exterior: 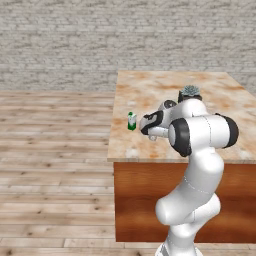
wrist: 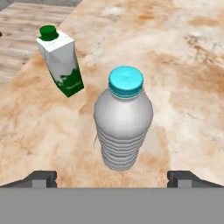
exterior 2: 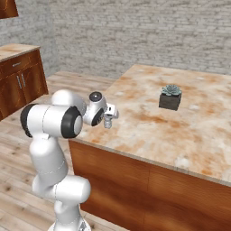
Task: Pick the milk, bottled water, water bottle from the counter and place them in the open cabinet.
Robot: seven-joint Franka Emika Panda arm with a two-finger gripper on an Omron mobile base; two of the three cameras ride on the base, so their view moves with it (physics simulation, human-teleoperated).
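The bottled water [wrist: 124, 124], clear with a blue cap, stands upright on the counter [wrist: 188, 87] of beige marble. My gripper [wrist: 112, 177] is open, with one finger on each side of the bottle's base and not touching it. The milk [wrist: 60, 61], a green-and-white carton with a green cap, stands just beyond the bottle to the left. From the left base view the milk [exterior: 131, 121] is near the counter's [exterior: 150, 90] left edge, with my hand beside it. In the right base view the bottled water [exterior 2: 108, 122] peeks out under my hand. The water bottle is in view.
A small potted succulent [exterior 2: 171, 97] in a dark box sits farther in on the counter [exterior 2: 149, 131]. Low wooden cupboards [exterior 2: 18, 81] stand at the left wall, and a reddish-brown wooden corner [exterior 2: 6, 8] hangs above them. Plank floor lies left of the island.
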